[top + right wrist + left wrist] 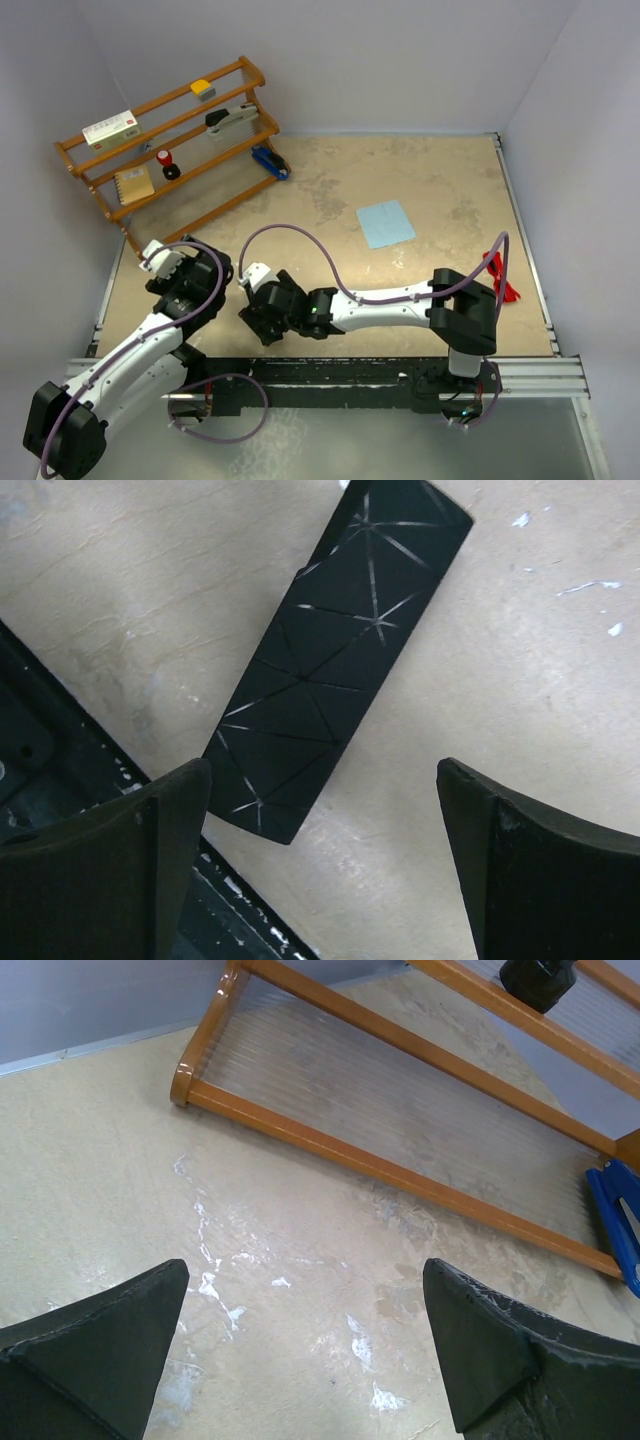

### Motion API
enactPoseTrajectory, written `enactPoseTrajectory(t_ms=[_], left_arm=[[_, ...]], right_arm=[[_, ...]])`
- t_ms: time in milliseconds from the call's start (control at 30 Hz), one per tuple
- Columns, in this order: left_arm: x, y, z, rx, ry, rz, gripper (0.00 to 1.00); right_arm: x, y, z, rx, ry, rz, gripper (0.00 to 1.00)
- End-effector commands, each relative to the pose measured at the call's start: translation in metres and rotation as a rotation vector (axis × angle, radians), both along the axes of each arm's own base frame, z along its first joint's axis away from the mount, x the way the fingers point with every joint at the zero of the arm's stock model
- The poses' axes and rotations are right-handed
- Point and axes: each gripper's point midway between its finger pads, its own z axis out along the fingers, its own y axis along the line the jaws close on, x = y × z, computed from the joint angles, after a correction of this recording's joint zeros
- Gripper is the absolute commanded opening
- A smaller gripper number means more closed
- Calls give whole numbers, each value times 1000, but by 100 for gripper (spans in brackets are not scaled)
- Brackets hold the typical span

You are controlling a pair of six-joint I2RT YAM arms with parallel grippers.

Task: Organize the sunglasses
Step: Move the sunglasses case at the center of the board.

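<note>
Sunglasses (510, 290) partly hidden by cable (504, 248); left hand (305, 1295), right hand (322, 800) wide open, empty

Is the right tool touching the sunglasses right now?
Apart. The top external view shows the right tool near the front centre of the table, while the sunglasses lie at its right edge, bare surface between them.

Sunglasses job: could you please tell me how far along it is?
Nothing looks done: the sunglasses lie at the right edge of the table, apart from the black case, which looks shut. In hand: the open right gripper hangs over that case; the left gripper is open and empty by the wooden rack. Left: likely fetching the sunglasses and casing them.
</note>
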Motion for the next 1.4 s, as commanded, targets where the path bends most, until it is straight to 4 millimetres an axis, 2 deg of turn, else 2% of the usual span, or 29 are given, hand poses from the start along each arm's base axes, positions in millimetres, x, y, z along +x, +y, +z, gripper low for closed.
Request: enactPoseTrajectory(t_ms=[0,233,867,1000,1133,1367], left_arm=[[-5,7,4,-4,-27,39,98],[-11,11,7,-42,-69,57,97],[-13,10,3,-48,-57,53,97],[-12,10,4,-51,-61,51,97],[-12,9,5,-54,-64,48,97],[-9,7,6,-54,-64,40,97]], right_arm=[[-5,21,14,86,26,-2,96],[-10,26,10,122,53,6,96],[-18,29,-21,93,92,5,95],[-16,27,-23,90,87,-10,88],[-14,23,-26,81,82,-39,67],[-10,14,-27,74,67,-79,60]])
